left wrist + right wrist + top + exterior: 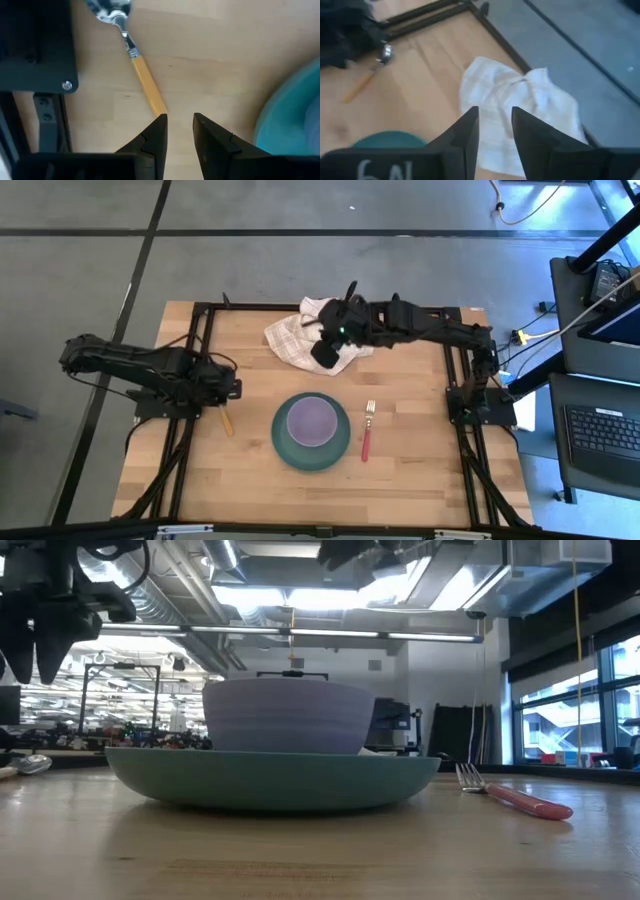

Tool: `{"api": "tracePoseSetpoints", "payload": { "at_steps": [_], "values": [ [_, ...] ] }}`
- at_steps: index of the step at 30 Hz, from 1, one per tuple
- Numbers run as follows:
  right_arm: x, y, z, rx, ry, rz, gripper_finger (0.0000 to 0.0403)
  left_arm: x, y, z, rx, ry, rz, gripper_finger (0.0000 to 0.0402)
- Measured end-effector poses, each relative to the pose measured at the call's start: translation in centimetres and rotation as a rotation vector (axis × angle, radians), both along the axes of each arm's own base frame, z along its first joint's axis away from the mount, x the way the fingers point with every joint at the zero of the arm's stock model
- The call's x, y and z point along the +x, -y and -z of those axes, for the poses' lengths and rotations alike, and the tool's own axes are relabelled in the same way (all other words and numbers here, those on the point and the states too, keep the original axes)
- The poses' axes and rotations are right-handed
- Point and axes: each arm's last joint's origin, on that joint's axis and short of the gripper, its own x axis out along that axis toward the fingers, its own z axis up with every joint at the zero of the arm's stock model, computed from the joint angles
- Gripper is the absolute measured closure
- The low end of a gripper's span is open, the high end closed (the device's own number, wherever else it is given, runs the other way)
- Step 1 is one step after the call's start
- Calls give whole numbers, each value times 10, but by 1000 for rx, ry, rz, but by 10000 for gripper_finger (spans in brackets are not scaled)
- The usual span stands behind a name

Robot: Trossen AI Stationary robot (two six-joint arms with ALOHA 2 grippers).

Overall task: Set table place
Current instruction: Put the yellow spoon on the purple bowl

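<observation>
The teal plate [311, 448] lies on the table [420, 480] near its middle, and the lilac bowl [312, 421] stands in it; both show in the low view [270, 780] [288, 716]. The red-handled fork [366, 432] lies flat just right of the plate. The yellow-handled spoon [147, 87] lies flat left of the plate [227, 422]. My left gripper [180, 132] hovers above the spoon's handle end, open by a narrow gap and empty. My right gripper [495, 130] is open and empty above the white checked cloth [520, 105] at the table's far side.
The crumpled white cloth [305, 335] lies at the table's far edge. Black metal frame rails [195, 440] run along the table's left and right sides. Bare wood lies toward the near edge [320, 495].
</observation>
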Motion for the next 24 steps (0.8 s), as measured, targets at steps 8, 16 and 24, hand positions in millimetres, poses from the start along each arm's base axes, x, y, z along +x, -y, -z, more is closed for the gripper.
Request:
{"api": "tracePoseSetpoints", "payload": {
  "at_steps": [8,16,24],
  "values": [
    [-9,52,1,-69,-73,52,286,9,8,8,-12,-88,-213,316],
    [-19,85,3,-51,-145,-60,286,23,14,23,-1,-214,-336,315],
    [-30,94,13,27,-269,-251,286,33,22,39,-20,-357,-363,315]
  ]
}}
